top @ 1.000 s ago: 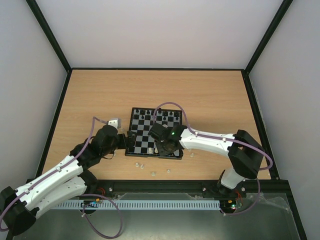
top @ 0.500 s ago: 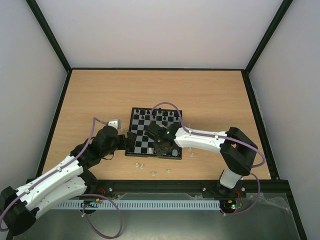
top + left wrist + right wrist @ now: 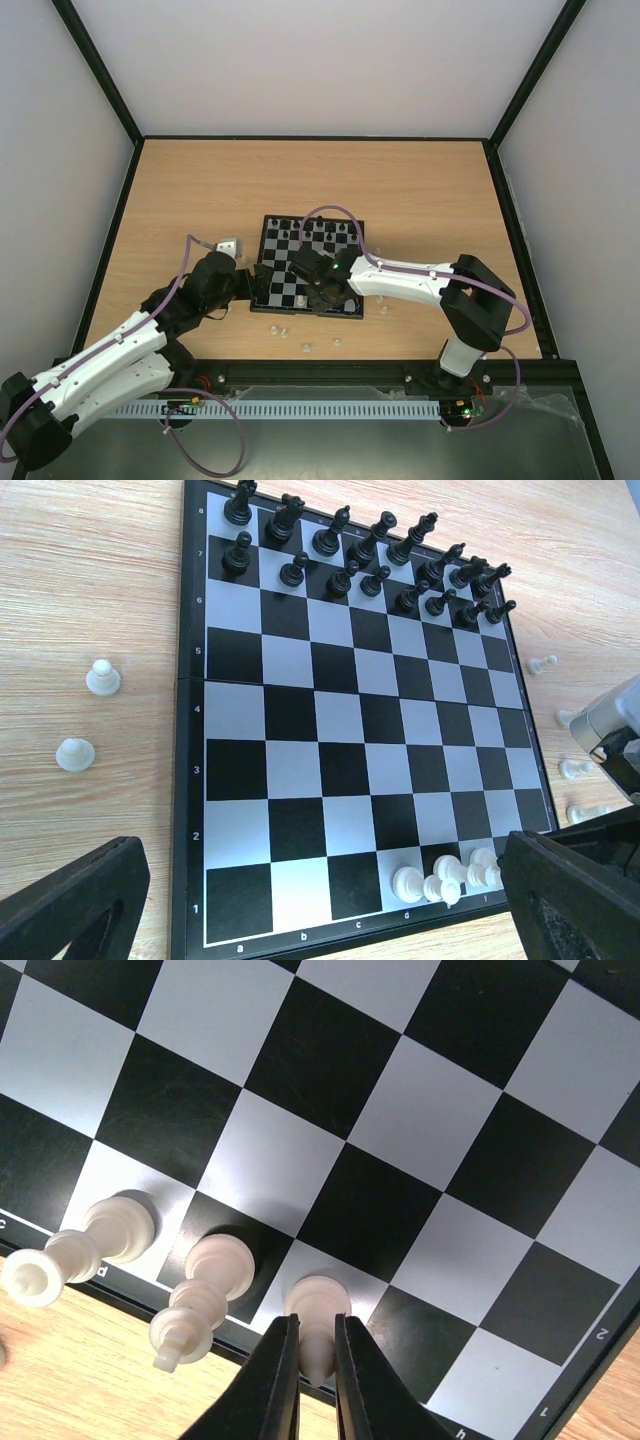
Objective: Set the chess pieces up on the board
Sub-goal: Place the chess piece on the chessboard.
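While the right fingers [image 3: 278,1380] pinch a white piece [image 3: 318,1305] narrowly, opening askew could topple it onto its neighbour [image 3: 218,1260] — the left fingers [image 3: 580,890] stand wide, idle.

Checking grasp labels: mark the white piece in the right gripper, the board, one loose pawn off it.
white piece [image 3: 318,1305]: right wrist view, its round base.
board [image 3: 340,717]: left wrist view, a bare pale square.
loose pawn [image 3: 102,677]: left wrist view, its body.

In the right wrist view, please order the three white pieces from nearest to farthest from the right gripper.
1. Right white piece, between the fingers of the right gripper.
2. Middle white piece, left of it.
3. Left white piece, farthest left.
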